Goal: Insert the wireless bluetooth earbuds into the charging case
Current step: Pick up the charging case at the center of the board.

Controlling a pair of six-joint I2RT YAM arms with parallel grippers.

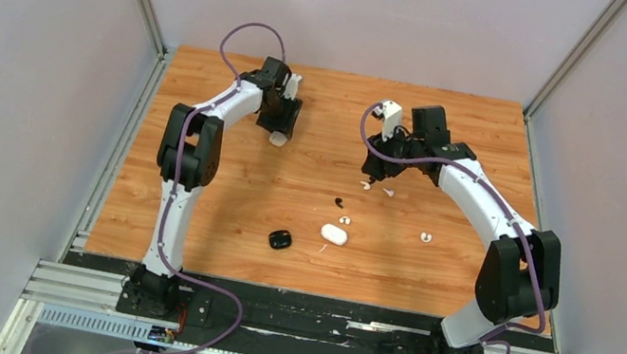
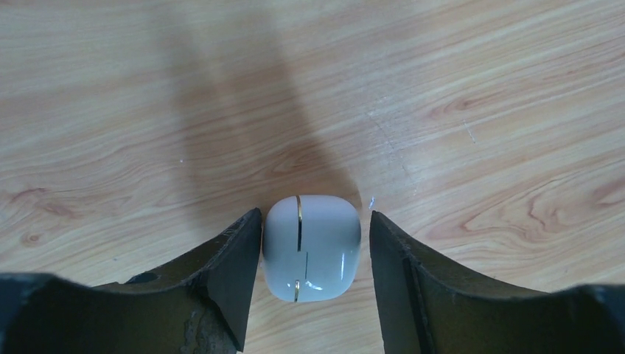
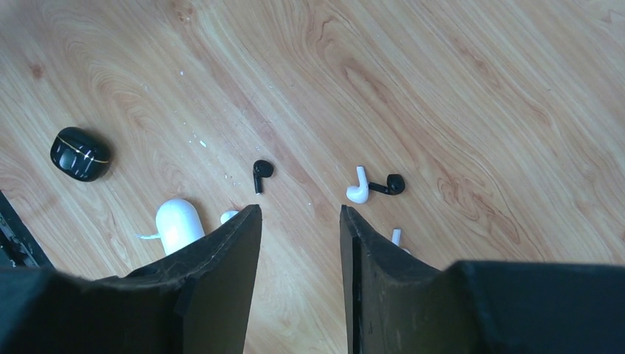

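Note:
A square white charging case with a gold seam (image 2: 312,247) lies closed on the wood between the fingers of my open left gripper (image 2: 315,217). The left finger is almost against it and the right finger stands apart. It shows at the back left in the top view (image 1: 278,139), under the left gripper (image 1: 280,128). My right gripper (image 3: 299,214) is open and empty above bare wood. Ahead of it lie a black earbud (image 3: 260,171), a white earbud (image 3: 358,189) and another black earbud (image 3: 392,184). More white earbuds (image 1: 425,237) lie loose mid-table.
A white pill-shaped case (image 3: 180,225) and a closed black case (image 3: 79,153) lie near the middle of the table's front edge, also seen from above as the white case (image 1: 334,234) and the black case (image 1: 280,240). Grey walls enclose the wooden table (image 1: 188,214).

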